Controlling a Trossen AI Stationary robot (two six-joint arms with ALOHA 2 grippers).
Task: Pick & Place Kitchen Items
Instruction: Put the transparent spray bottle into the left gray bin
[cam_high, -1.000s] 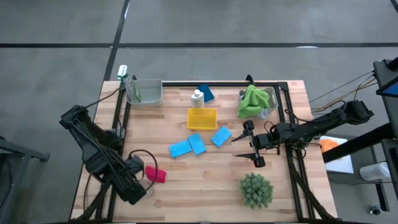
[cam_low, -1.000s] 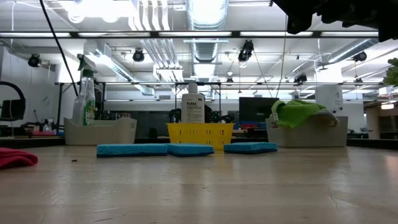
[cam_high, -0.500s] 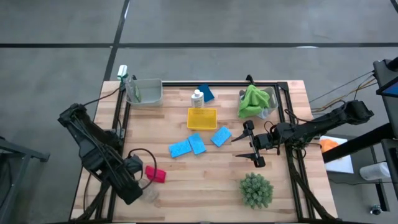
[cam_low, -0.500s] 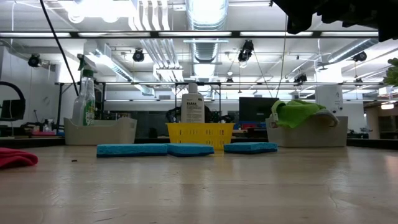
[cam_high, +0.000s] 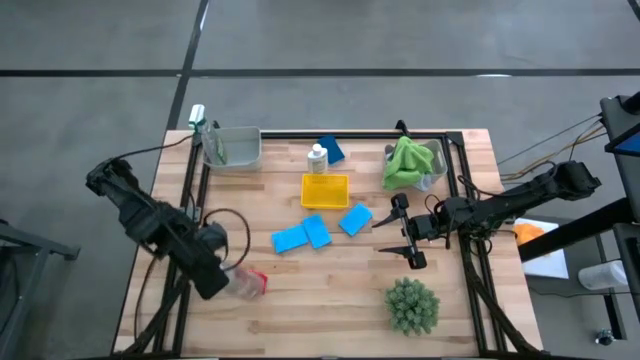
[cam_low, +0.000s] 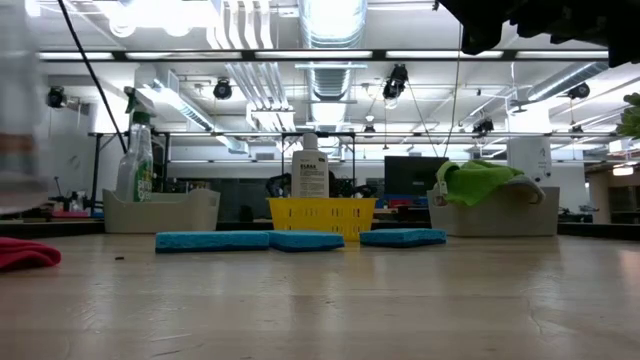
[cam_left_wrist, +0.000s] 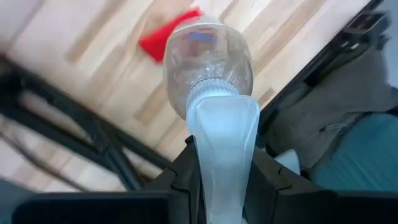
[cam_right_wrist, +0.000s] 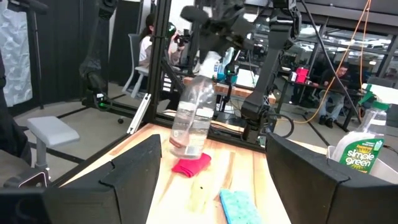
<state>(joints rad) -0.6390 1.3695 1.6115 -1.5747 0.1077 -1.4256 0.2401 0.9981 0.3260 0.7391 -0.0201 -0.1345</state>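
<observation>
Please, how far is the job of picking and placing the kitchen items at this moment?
Looks done: a green cloth lies in the bin at the table's far right, and the spray bottle stands in the far left bin. In hand: the left gripper holds the clear bottle above the red cloth. Left: three blue sponges on the table; the right gripper waits open.

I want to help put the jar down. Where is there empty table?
Bare wood lies between the red cloth and spiky plant, below the blue sponges. The back row around the yellow tray is crowded.
</observation>
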